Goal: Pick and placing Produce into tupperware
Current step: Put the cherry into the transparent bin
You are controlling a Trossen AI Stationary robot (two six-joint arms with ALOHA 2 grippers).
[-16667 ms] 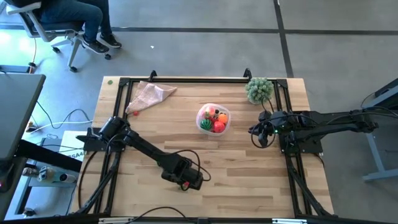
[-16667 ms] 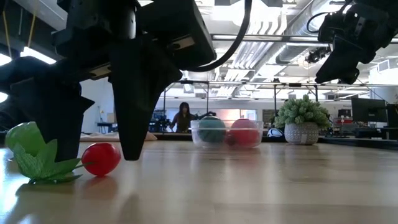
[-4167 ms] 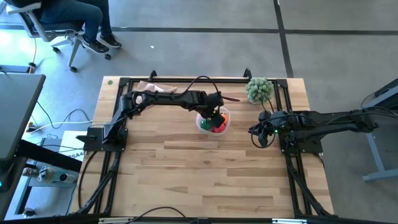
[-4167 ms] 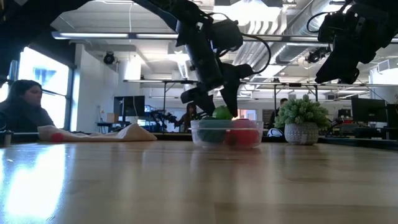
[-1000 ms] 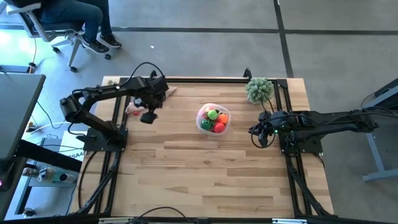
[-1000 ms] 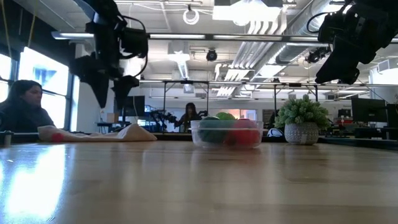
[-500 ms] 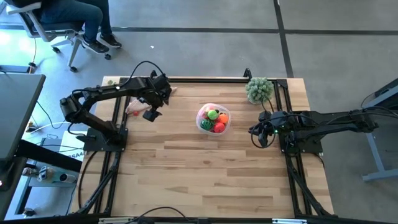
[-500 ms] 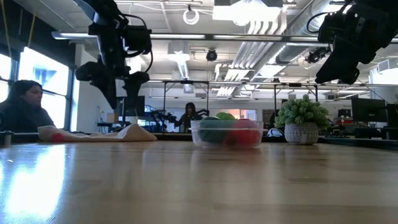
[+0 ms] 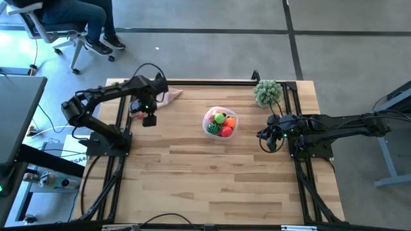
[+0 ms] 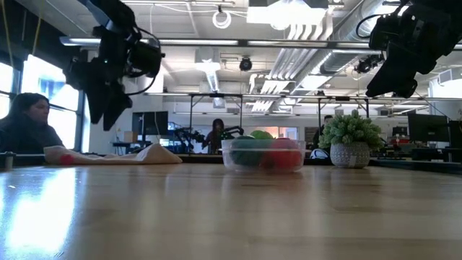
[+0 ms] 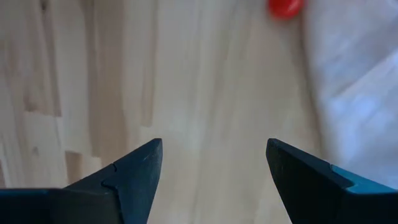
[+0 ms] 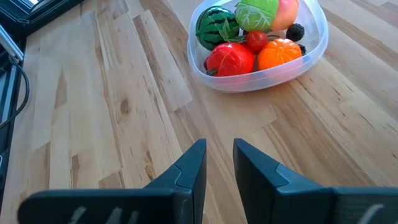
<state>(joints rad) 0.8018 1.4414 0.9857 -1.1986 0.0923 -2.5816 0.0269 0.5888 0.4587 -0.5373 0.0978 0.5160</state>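
Tupperware (image 9: 220,123): clear tub, mid-table toward the far edge, well apart from both arms. Contents: striped green ball (image 12: 217,25), pale green piece (image 12: 256,12), two red pieces (image 12: 231,60), orange ball (image 12: 278,54), dark berry (image 12: 295,30).
Loose produce: one small red piece (image 11: 285,7) on bare wood, just beside the beige cloth (image 9: 166,96) at the far left corner.
Left gripper (image 9: 149,118): raised above the table near the cloth, fingers (image 11: 138,177) spread wide apart, nothing between them.
Right gripper (image 9: 268,140): parked at the right side, aloft, fingers (image 12: 190,171) nearly together with a narrow gap, holding nothing.
Potted plant (image 9: 267,94): far right corner.
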